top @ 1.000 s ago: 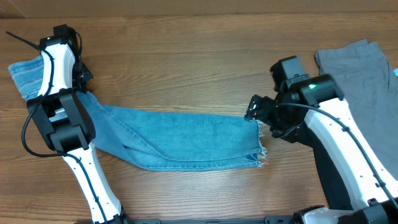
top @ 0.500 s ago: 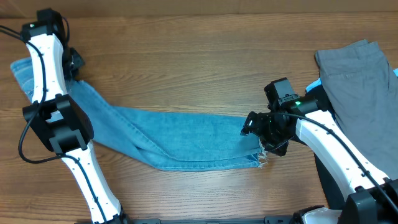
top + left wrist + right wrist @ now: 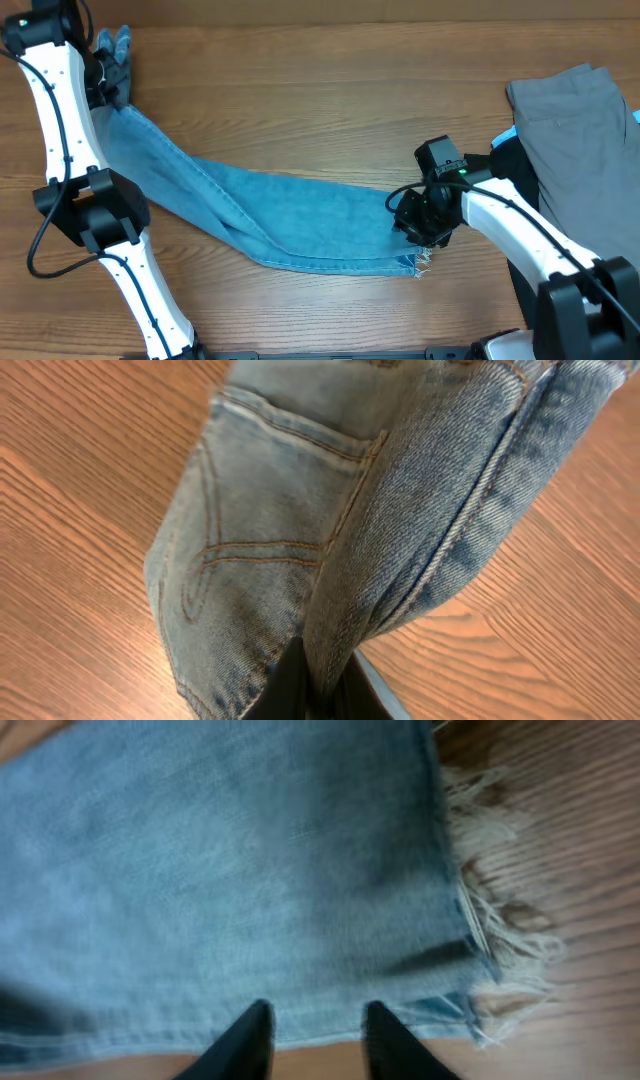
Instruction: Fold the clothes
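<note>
Two arms bracket the jeans [image 3: 300,220], which run diagonally from the far-left corner to right of centre. The left gripper [image 3: 108,72] is clenched on the waist end beside the table's left edge. Bare wooden table [image 3: 330,90] lies open on both sides of the leg. The right gripper [image 3: 408,222] sits on the frayed hem [image 3: 420,262], its fingers slightly apart; whether it pinches denim cannot be told. A grey garment [image 3: 575,130] lies at the far right.

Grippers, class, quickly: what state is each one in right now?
Left gripper: shut on the jeans at the waist end.
Right gripper: closing at the frayed hem, gripping nothing yet.
</note>
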Controlling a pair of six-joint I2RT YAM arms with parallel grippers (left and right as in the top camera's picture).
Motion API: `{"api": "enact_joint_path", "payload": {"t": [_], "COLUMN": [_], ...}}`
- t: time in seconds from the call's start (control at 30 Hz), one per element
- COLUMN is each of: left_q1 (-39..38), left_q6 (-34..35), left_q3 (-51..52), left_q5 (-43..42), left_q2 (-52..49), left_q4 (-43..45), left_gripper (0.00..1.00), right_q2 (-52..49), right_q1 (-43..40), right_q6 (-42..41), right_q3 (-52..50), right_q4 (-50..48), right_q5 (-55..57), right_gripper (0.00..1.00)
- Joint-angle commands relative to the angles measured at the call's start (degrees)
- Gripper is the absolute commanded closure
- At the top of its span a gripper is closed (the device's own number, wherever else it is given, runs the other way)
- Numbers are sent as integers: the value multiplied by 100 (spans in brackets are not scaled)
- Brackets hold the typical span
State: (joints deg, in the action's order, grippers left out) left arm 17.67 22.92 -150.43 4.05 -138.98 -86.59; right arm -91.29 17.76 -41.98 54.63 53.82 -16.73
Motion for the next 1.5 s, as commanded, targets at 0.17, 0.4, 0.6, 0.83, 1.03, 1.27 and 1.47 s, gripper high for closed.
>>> {"api": "enact_joint_path", "payload": {"t": [0.17,0.4,0.6,0.83,1.03,1.27,1.47], "left_q1": [0,0,0,-4,-59,-590,-1062], "left_q6": [-136,-214,-210,-212,-243,-470,-52], "left_q3": [-249,-236,-236,-236,-234,-216,-151], "left_q5": [-85,-26,-79,-501,-1156,-1635,-1582], "left_q2": [1034,1051,1051,1051,1040,964,815], "left_q4": [-127,-518,-868,-1014,-811,297,1882], "left_gripper": [96,96,96,96,96,96,96], "right_q2": [-669,-1147,-1202,-1202,-1202,-1202,-1204], "right_q1": [-11,-114,-669,-1241,-1388,-1484,-1488], "right_q6": [59,350,929,968,925,905,905], "right_q3": [-26,-13,-13,-13,149,1235,2100], "right_q4": [-437,-695,-684,-872,-1469,-1510,-1403], "right_q5": [-7,-160,-243,369,485,260,273], "right_gripper": [90,89,96,96,96,96,96]}}
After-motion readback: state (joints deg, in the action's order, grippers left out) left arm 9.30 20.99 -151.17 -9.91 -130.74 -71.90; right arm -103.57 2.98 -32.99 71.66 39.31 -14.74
